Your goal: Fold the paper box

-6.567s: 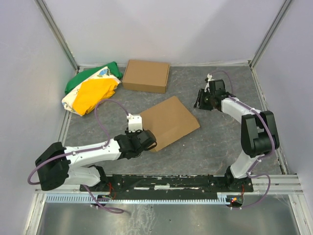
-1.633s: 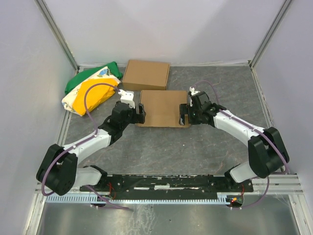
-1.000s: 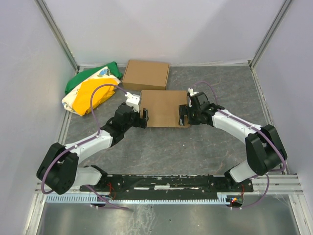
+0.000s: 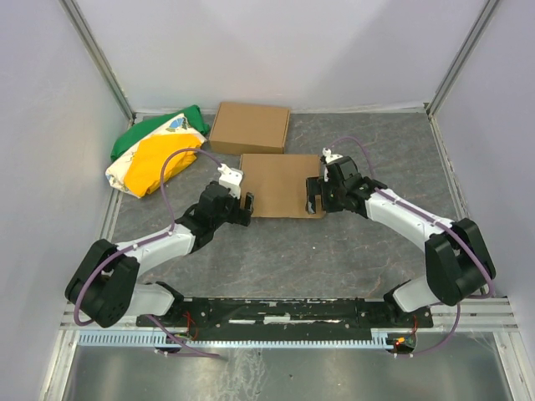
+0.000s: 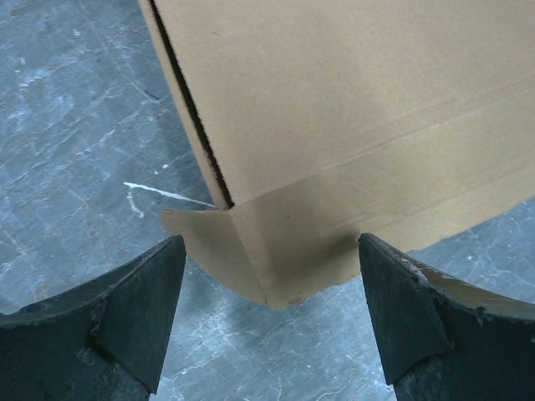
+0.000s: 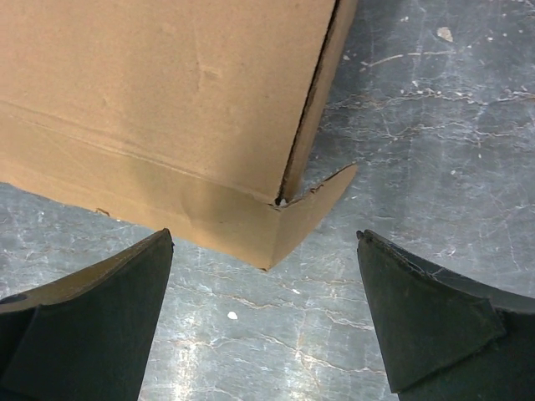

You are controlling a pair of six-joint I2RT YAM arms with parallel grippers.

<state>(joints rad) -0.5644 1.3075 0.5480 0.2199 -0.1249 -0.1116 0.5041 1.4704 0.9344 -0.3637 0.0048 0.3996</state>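
Left end effector [image 5: 272, 244] gapes above mottled grey table [image 5: 75, 150].

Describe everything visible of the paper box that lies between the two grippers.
The paper box is plain brown cardboard, folded into a shallow rectangle lying flat on the grey table. A crease runs along its near side, and at each near corner a small flap sticks out beside a dark slit. The left gripper and right gripper stand open at those corners; in the wrist views their fingers do not touch it. Another cardboard box lies just behind; whether they touch is unclear.
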